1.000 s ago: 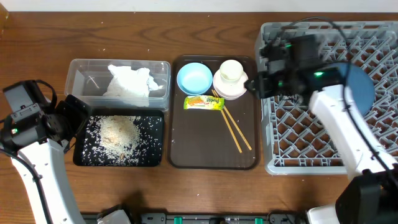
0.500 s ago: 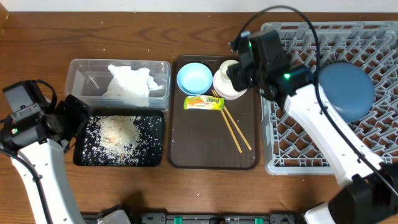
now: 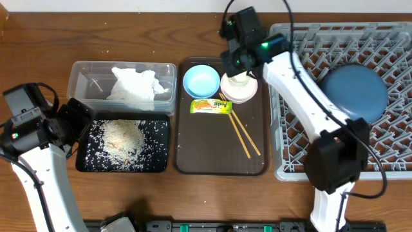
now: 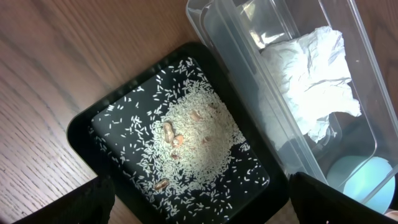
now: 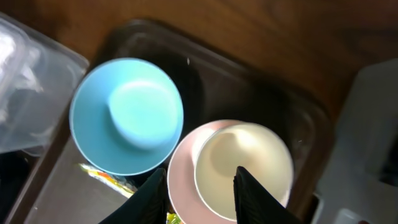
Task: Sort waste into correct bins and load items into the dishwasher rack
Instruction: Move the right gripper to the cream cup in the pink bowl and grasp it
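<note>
My right gripper (image 5: 202, 196) hangs open over the cream cup (image 5: 249, 162), which stands in the white bowl (image 5: 183, 186). One finger is above the cup's inside, the other outside its left rim. The light-blue bowl (image 3: 201, 80), the snack wrapper (image 3: 211, 106) and the chopsticks (image 3: 243, 135) lie on the brown tray (image 3: 212, 158). A dark-blue plate (image 3: 355, 93) rests in the grey rack (image 3: 386, 151). The napkin (image 3: 134, 84) is in the clear tub (image 3: 80, 74), and rice (image 3: 122, 136) covers the black tray (image 3: 162, 164). My left gripper (image 4: 211, 214) is open at the black tray's left end, holding nothing.
The clear tub and the black tray sit one behind the other left of the brown tray. The rack fills the right side, close against the brown tray's edge. Bare wooden table (image 3: 38, 58) lies at the far left and along the front.
My right arm has swung left from the rack to above the cup and bowl, and its jaws have narrowed a little. The left arm has not moved.
</note>
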Controlling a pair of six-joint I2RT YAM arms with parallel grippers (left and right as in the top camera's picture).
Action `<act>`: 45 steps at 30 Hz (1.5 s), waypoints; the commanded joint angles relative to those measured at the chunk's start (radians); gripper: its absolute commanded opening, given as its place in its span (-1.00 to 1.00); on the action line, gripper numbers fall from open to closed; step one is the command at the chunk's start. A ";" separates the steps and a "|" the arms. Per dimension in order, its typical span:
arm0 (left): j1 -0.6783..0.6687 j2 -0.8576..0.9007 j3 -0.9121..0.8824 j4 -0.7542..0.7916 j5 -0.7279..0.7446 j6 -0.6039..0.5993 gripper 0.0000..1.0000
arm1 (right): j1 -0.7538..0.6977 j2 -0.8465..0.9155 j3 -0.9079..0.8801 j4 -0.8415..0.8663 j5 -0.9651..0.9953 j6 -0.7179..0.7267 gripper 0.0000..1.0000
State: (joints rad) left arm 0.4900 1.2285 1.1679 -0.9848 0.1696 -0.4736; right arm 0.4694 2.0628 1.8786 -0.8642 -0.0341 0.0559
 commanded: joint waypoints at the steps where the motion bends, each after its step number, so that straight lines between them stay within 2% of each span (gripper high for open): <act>1: 0.004 0.000 0.018 -0.002 -0.006 0.005 0.84 | 0.010 0.036 0.023 -0.001 0.019 -0.009 -0.35; 9: 0.004 0.000 0.018 -0.002 -0.006 0.005 0.84 | 0.024 0.090 0.018 -0.004 0.022 -0.009 -0.56; 19: 0.004 0.000 0.018 -0.002 -0.006 0.005 0.84 | 0.039 0.095 -0.043 -0.010 0.029 -0.013 -0.56; 21: 0.004 0.000 0.018 -0.002 -0.006 0.005 0.83 | 0.044 0.098 -0.047 -0.010 0.035 -0.013 -0.60; 25: 0.004 0.000 0.018 -0.002 -0.006 0.005 0.84 | 0.043 0.097 -0.048 -0.019 0.034 -0.013 -0.81; 34: 0.004 0.000 0.018 -0.002 -0.006 0.005 0.84 | 0.047 0.097 -0.048 -0.056 0.105 -0.012 -0.80; 39: 0.004 0.000 0.018 -0.002 -0.006 0.005 0.83 | 0.046 0.097 -0.048 -0.060 0.105 -0.012 -0.88; 45: 0.004 0.000 0.018 -0.002 -0.006 0.005 0.84 | 0.048 0.097 -0.048 -0.068 0.105 -0.012 -0.78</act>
State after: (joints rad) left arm 0.4900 1.2285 1.1679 -0.9848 0.1696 -0.4736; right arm 0.5117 2.1479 1.8370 -0.9276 0.0570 0.0444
